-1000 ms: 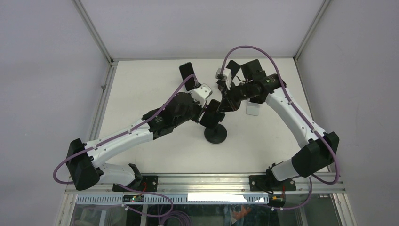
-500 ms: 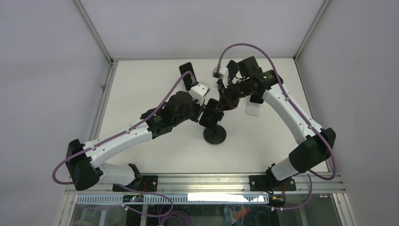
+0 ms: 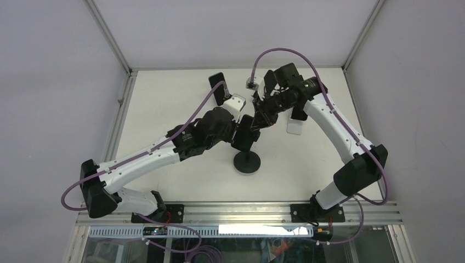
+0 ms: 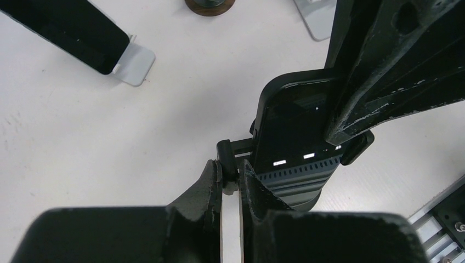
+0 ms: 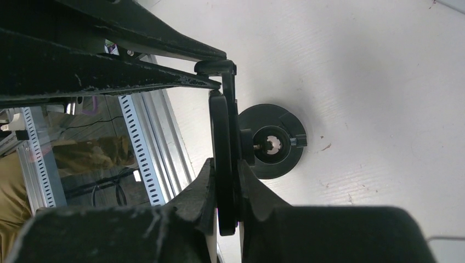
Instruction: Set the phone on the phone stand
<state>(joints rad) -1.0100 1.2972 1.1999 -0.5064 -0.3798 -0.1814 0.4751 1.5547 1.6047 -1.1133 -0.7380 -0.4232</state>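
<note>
the phone looked nearly seated in the cradle of the stand, above the table. my right jaws gripped the phone's edges and my left jaws were clamped on the stand's side arm. left to do: seat it and let go.

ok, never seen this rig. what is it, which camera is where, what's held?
Two robot arms bolted to a white table. The wide picture looks down from above; the other two come from a camera on each wrist. Centre: a black phone stand on a round base. The left pincer is shut on the stand's side clamp; the right pincer is shut on the phone, holding it at the cradle. Behind, a second phone leans on its own rest; a white stand sits to the right.
</note>
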